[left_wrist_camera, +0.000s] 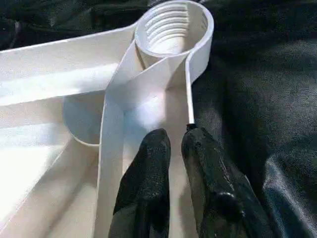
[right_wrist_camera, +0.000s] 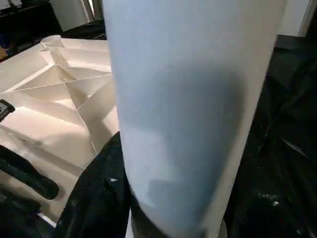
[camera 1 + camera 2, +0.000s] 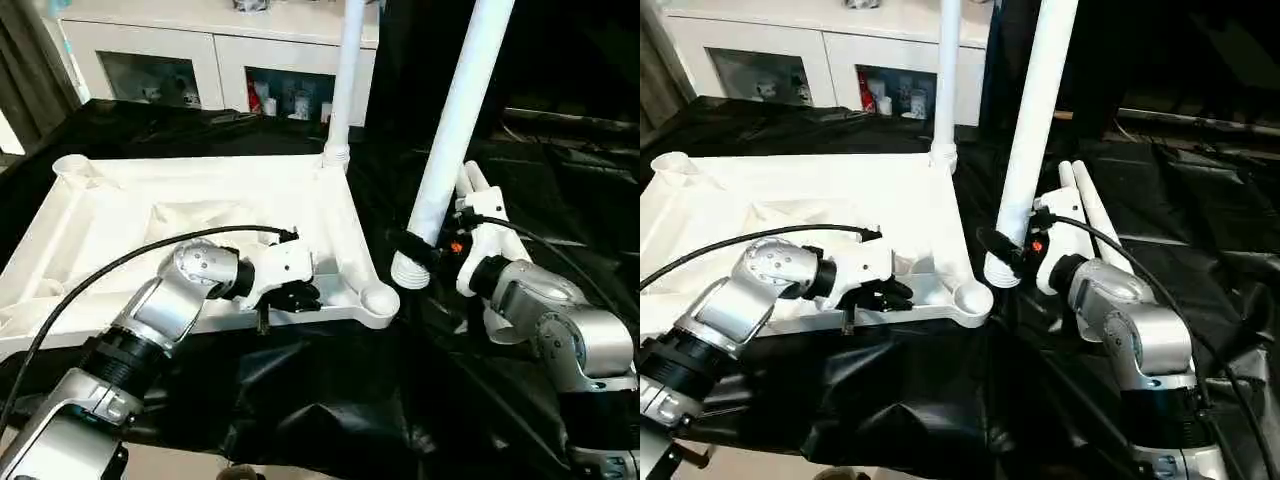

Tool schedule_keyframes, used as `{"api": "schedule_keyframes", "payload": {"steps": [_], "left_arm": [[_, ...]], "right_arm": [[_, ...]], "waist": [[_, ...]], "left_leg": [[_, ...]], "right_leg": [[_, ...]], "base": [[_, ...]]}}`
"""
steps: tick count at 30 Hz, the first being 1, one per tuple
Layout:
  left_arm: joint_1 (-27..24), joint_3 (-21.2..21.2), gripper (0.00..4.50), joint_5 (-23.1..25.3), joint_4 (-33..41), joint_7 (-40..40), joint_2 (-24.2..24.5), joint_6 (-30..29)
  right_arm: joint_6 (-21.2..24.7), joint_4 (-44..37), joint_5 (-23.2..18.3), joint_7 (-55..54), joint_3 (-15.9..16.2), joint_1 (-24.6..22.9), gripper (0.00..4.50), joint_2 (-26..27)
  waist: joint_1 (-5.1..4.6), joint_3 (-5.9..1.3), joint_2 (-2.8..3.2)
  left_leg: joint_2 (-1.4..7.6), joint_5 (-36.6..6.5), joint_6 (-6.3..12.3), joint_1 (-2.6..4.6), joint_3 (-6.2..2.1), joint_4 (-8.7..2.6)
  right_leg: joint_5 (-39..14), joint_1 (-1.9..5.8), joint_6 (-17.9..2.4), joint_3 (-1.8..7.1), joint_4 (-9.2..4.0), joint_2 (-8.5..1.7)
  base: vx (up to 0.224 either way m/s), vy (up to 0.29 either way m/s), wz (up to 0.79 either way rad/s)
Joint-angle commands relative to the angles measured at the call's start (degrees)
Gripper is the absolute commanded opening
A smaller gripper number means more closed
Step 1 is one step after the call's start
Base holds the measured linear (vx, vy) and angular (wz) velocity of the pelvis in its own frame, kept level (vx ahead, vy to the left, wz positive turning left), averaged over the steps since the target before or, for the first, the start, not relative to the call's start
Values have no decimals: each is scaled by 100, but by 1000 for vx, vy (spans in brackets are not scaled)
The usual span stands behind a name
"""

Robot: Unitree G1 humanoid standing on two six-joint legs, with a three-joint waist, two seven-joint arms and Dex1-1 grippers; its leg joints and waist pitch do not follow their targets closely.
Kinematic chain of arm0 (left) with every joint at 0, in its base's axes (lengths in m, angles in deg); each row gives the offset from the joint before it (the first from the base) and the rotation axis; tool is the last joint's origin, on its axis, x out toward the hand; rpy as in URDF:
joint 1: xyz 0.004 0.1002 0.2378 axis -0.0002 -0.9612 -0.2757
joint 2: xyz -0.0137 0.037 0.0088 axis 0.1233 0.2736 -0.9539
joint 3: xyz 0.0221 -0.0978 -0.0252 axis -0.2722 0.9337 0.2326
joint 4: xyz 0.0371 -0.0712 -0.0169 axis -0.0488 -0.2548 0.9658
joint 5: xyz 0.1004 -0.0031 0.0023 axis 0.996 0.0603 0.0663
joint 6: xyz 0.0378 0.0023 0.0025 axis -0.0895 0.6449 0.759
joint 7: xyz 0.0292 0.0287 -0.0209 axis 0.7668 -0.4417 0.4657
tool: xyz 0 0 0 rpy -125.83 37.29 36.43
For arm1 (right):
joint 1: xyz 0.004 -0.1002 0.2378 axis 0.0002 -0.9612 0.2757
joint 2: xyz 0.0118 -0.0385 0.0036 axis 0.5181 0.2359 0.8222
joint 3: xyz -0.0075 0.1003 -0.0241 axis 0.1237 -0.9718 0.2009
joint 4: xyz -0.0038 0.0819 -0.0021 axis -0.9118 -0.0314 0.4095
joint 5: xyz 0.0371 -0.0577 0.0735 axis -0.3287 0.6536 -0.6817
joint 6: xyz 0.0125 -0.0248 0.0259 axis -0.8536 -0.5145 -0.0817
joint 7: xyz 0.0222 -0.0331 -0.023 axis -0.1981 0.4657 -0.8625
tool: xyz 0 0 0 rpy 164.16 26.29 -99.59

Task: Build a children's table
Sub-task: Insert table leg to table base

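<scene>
The white table top (image 3: 120, 215) lies ribbed side up on black cloth. One leg (image 3: 345, 80) stands upright in its far right corner socket. My left gripper (image 1: 176, 136) rests on the near rim just short of the empty near right socket (image 1: 171, 29), its fingers a narrow gap apart with nothing between them. My right gripper (image 3: 425, 250) is shut on a second leg (image 3: 455, 120). That leg leans slightly, and its threaded end hangs just right of the near right socket (image 3: 380, 300). Two more legs (image 3: 478, 195) lie on the cloth behind the right gripper.
A white cabinet with glass doors (image 3: 200, 60) stands behind the work. Crumpled black cloth (image 3: 330, 400) covers the surface around the table top. A black cable (image 3: 110, 270) loops over my left forearm.
</scene>
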Motion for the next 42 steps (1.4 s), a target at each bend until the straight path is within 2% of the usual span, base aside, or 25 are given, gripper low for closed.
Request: {"api": "schedule_keyframes", "payload": {"steps": [1, 24, 26, 30, 31, 42], "left_arm": [[24, -60, 78, -48, -73, 138, 24, -8], [94, -136, 78, 157, -636, 74, -16, 356], [96, -98, 42, 143, -649, 54, -34, 382], [93, -39, 31, 96, -682, 35, -68, 431], [82, -5, 3, 48, -676, 31, -89, 451], [-31, 76, 0, -73, -660, 1, -198, 525]], "right_arm": [[7, -53, -6, 4, -41, 112, 193, -44], [-18, -39, 48, 39, -17, 108, 193, -46], [-17, -36, 54, 50, -10, 111, 193, -45], [-20, -25, 59, 62, -1, 116, 193, -44], [-15, -29, 58, 63, 4, 119, 193, -42], [-38, -16, 96, 113, 48, 100, 193, -45]], "waist": [[5, -416, 65], [4, -420, 68], [8, -421, 70], [7, -413, 58], [10, -411, 59], [21, -414, 41]], "left_leg": [[132, -1319, -167, 81, -52, -406], [143, -1326, -162, 88, -55, -407], [141, -1311, -157, 86, -52, -404], [138, -1335, -152, 87, -49, -404], [139, -1350, -149, 91, -47, -403], [142, -1263, -126, 84, -47, -402]], "right_leg": [[-1535, 286, -846, 281, -442, -451], [-1471, 288, -883, 284, -435, -458], [-1453, 290, -895, 285, -433, -462], [-1553, 288, -873, 285, -445, -464], [-1611, 282, -857, 286, -454, -466], [-1576, 281, -848, 286, -441, -467]], "base": [[0, 0, 0], [0, 0, 0], [0, 0, 0], [0, 0, 0], [0, 0, 0], [0, 0, 0]]}}
